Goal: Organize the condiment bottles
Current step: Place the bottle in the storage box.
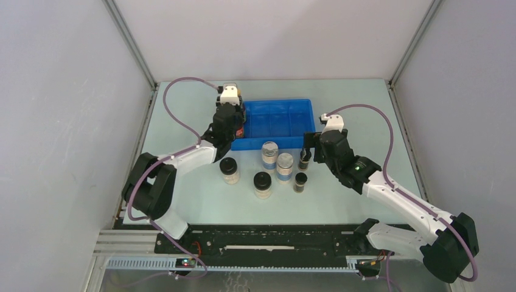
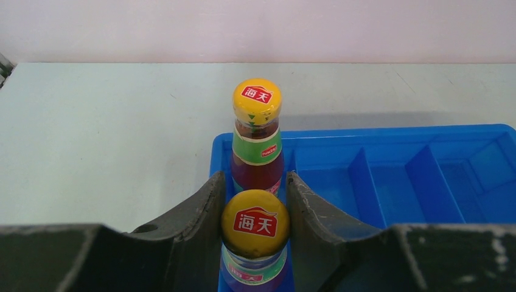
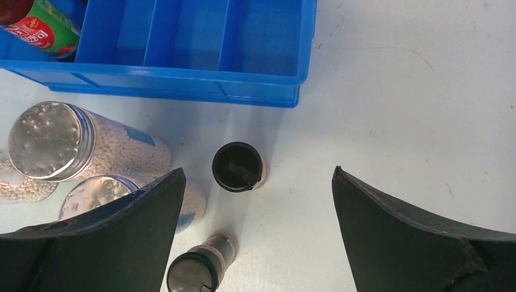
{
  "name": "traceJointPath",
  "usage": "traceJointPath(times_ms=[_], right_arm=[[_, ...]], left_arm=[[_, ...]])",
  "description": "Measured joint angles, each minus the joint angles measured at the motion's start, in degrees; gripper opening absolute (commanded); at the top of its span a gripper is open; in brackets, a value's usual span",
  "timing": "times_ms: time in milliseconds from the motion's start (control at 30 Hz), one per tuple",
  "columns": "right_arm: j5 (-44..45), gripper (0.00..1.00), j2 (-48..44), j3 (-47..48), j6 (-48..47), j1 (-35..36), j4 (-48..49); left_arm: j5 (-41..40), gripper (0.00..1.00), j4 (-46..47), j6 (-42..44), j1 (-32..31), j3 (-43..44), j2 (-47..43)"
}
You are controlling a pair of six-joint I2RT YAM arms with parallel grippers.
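Pale walls are closing in a light bench [image 1: 365,201], with a blue tray [image 1: 280,101] sitting at its far middle. Left fingers [image 2: 204,213] are clamping narrowly on the yellow cap of a tall bottle [image 2: 255,222] over the tray's left-end compartment, just in front of its twin [image 2: 257,140] — whether the base is seated, I cannot tell. Doing this well is likely calling for a straight, upright descent, letting go only once the bottle is standing, then rising clear of the twin's cap. Right fingers [image 3: 377,213] are gaping wide and holding nothing, hovering over a small dark vial [image 3: 238,166] near the tray's near right corner. The left wrist view is showing the cap grip that the arm is hiding from above — while only the overhead view is taking in the two black-lidded jars [image 1: 229,169] toward the bench's middle.
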Motion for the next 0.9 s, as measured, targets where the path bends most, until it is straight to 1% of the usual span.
traceJointPath(times_ms=[67,300,467,667,900], right_arm=[[0.0,0.99,0.0,0.0,0.0,0.0,0.0],[0.04,0.99,0.0,0.0,0.0,0.0,-0.02],[0.04,0.99,0.0,0.0,0.0,0.0,-0.02],[0.04,0.99,0.0,0.0,0.0,0.0,-0.02],[0.04,0.99,0.0,0.0,0.0,0.0,-0.04]], left_arm=[[-0.13,0.11,0.0,-0.04,0.0,0.0,0.09],[-0.26,0.28,0.0,-0.52,0.02,0.0,0.63],[-0.26,0.32,0.0,-1.29,0.02,-0.02,0.74],[-0.17,0.33,-0.02,-2.12,0.02,-0.02,0.74],[0.22,0.41,-0.02,-3.08,0.02,-0.04,0.74]])
